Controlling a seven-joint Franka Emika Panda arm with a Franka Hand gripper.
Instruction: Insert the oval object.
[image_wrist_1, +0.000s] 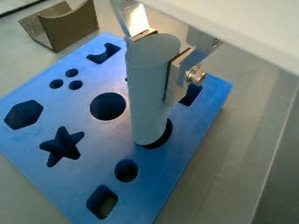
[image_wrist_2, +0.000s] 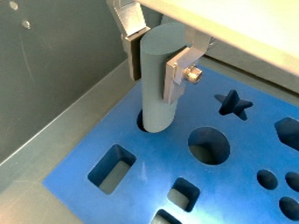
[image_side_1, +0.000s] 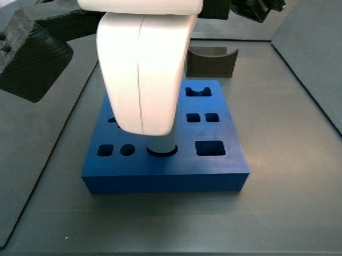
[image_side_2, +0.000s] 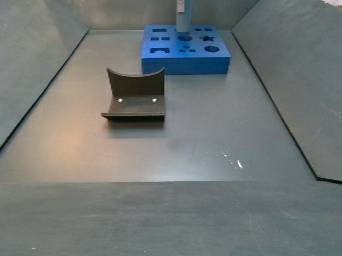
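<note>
- The small, narrow, pale grey-white oval peg (image_wrist_1: 152, 87) stands upright with its lower end entering a dark hole in the blue block with cut-out holes (image_wrist_1: 70, 114); in both wrist views a dark ring of hole shows around its foot.
- The gripper (image_wrist_2: 160, 54) pinches the peg near its top, the flat silver finger plates (image_wrist_2: 179, 70) pressed on opposite sides of it.
- To finish well, I judge the peg should go straight down with its long axis kept plumb; any tilt would likely jam it on the hole's rim. Let go only once it sits at full depth.
- The peg's hole lies next to one edge of the blue block, with a round hole (image_wrist_2: 208, 144) and a star hole (image_wrist_2: 235, 104) nearby, so sideways drift is unwelcome.
- In a side view the blue block (image_side_2: 187, 50) sits by the far edge of the grey counter (image_side_2: 174, 150), close to the back wall.
- The dark olive-brown block with a curved notch (image_side_2: 135, 95) lies well apart, towards the counter's middle.
- The near edge of the counter is bare, and upward retreat looks unobstructed.
</note>
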